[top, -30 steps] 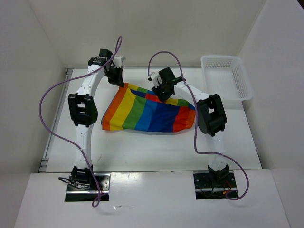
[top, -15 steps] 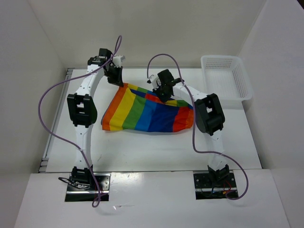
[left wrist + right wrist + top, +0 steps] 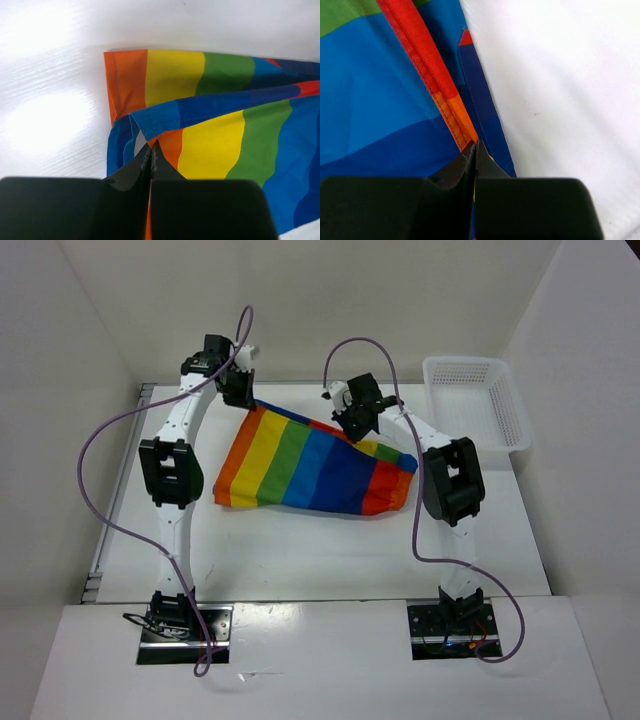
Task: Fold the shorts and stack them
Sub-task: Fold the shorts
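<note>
You've got both grippers clamped on the shorts (image 3: 310, 465). The cloth lies spread on the white table (image 3: 300, 550), mid-to-far area, betw. the two arms. From the top cam the stripes run orange, yellow, green, blue, w/ red at the right end. The near edge rests on the table. The far edge runs in a straight line from one gripper to the other.

The left gripper (image 3: 238, 392) sits at the far-left corner of the shorts. On your left wrist cam its jaws are pressed together w/ an orange bit of cloth pinched at the tips and a blue folded edge just above.

The right gripper (image 3: 352, 422) is on the far edge, right of centre. Its wrist cam shows the jaws clenched on the stitched red-orange hem, w/ blue cloth on both sides.

The white lattice basket (image 3: 478, 410) stands at the far-right of the table, apart from the shorts.
</note>
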`<state>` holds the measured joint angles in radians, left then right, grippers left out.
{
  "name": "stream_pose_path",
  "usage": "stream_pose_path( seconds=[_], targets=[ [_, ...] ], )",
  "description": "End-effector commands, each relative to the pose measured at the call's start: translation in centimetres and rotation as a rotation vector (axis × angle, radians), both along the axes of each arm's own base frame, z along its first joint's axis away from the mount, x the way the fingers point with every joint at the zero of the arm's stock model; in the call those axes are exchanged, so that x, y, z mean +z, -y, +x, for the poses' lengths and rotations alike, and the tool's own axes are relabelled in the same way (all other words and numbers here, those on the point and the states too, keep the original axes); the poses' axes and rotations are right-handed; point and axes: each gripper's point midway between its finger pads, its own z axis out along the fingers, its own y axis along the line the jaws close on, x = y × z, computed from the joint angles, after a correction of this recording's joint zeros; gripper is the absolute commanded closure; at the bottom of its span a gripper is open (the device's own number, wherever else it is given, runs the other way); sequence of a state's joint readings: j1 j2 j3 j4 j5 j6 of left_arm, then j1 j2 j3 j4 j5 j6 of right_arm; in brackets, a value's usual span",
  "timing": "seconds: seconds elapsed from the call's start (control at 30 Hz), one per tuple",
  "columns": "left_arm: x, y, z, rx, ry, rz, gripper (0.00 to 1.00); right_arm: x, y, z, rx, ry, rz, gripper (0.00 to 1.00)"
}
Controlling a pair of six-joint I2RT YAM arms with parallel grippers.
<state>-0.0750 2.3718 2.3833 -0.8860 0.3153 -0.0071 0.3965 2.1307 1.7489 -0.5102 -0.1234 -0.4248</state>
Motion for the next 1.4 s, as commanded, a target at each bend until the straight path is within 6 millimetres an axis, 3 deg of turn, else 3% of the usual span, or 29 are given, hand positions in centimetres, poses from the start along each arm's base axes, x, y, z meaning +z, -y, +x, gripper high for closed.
stream_pose_path(
  seconds=[0.0, 0.03, 0.13, 0.2, 0.23, 0.27, 0.33, 0.37, 0.4, 0.43, 0.47, 0.5, 0.53, 0.57, 0.63, 0.67, 0.7, 0.73, 0.77, 0.83, 0.87, 0.97, 1.07, 1.17, 1.27, 1.37],
  targets=[
    [-1.8, -2.6, 2.7, 0.077, 0.051, 0.087, 0.99, -0.9, 1.1, 1.6, -0.042, 0.006, -0.026, 1.0],
    [-3.6, -3.1, 2.8, 0.093, 0.022, 0.113, 0.99, -0.9, 0.9, 2.1, -0.056, 0.007, -0.013, 1.0],
    [-5.6, -3.5, 3.4, 0.105, 0.008, 0.132, 0.96, -1.9, 0.7, 3.4, -0.082, 0.018, -0.019, 1.0],
    [-6.0, -3.6, 3.6, 0.111, 0.004, 0.141, 0.94, -2.0, 1.0, 4.2, -0.13, 0.036, -0.024, 0.83],
    [-6.3, -3.1, 3.7, 0.102, 0.004, 0.141, 0.93, -0.8, 1.1, 5.1, -0.154, 0.072, -0.021, 0.75],
    [-6.3, -3.1, 3.7, 0.102, 0.004, 0.141, 0.91, -0.8, 1.3, 5.2, -0.184, 0.07, -0.016, 0.71],
    [-6.4, -3.1, 3.9, 0.102, 0.007, 0.141, 0.91, 2.8, 1.4, 6.2, -0.227, 0.153, 0.018, 0.58],
    [-6.7, -2.5, 4.0, 0.093, 0.007, 0.141, 0.91, 4.3, 1.7, 6.3, -0.276, 0.173, 0.039, 0.31],
    [-6.7, -2.7, 4.0, 0.098, 0.007, 0.148, 0.91, 5.8, 1.6, 6.2, -0.294, 0.19, 0.068, 0.2],
    [-6.6, -2.7, 4.2, 0.099, 0.016, 0.147, 0.91, 9.2, 1.7, 5.6, -0.312, 0.225, 0.11, 0.14],
    [-7.2, -2.7, 4.2, 0.098, 0.007, 0.148, 0.91, 10.1, 1.9, 4.8, -0.331, 0.217, 0.129, 0.08],
    [-7.2, -2.8, 4.2, 0.103, 0.008, 0.156, 0.91, 10.3, 1.9, 3.5, -0.359, 0.178, 0.164, 0.08],
    [-7.2, -2.8, 4.2, 0.103, 0.008, 0.156, 0.91, 12.5, 2.8, 2.1, -0.382, 0.173, 0.195, 0.08],
    [-7.2, -3.0, 4.2, 0.109, 0.008, 0.163, 0.91, 13.1, 3.7, 1.3, -0.41, 0.156, 0.216, 0.08],
    [-6.9, -2.4, 4.0, 0.1, 0.011, 0.163, 0.91, 12.4, 5.1, -1.1, -0.483, 0.059, 0.276, 0.08],
    [-7.3, -2.5, 3.8, 0.099, 0.0, 0.164, 0.91, 12.0, 7.4, -3.1, -0.533, -0.001, 0.285, 0.08],
    [-6.6, -2.6, 4.1, 0.107, 0.02, 0.17, 0.91, 11.3, 7.3, -4.6, -0.527, -0.081, 0.335, 0.08],
    [-6.9, -2.6, 3.9, 0.106, 0.011, 0.172, 0.91, 10.4, 7.9, -5.9, -0.53, -0.134, 0.337, 0.08],
    [-6.4, -2.6, 4.0, 0.107, 0.02, 0.17, 0.89, 8.3, 8.7, -8.4, -0.546, -0.214, 0.308, 0.08],
    [-6.8, -2.7, 3.8, 0.106, 0.01, 0.172, 0.89, 6.0, 8.5, -11.0, -0.54, -0.315, 0.319, 0.09],
    [-6.3, -2.6, 3.8, 0.107, 0.019, 0.171, 0.89, 4.0, 8.4, -12.9, -0.548, -0.392, 0.316, 0.09],
    [-6.3, -2.5, 3.7, 0.111, 0.021, 0.189, 0.87, 1.3, 8.6, -15.9, -0.6, -0.532, 0.352, 0.09],
    [-6.7, -2.8, 3.6, 0.121, 0.013, 0.205, 0.87, -0.7, 10.5, -17.7, -0.66, -0.604, 0.361, 0.1],
    [-6.8, -2.9, 3.2, 0.12, 0.004, 0.207, 0.86, -1.7, 9.9, -18.4, -0.661, -0.655, 0.413, 0.1],
    [-6.9, -2.9, 2.8, 0.119, -0.007, 0.208, 0.82, -2.8, 9.4, -16.4, -0.693, -0.632, 0.456, 0.08],
    [-6.9, -2.8, 2.3, 0.112, -0.018, 0.201, 0.71, -2.9, 8.0, -13.6, -0.65, -0.547, 0.439, 0.08]
  ],
)
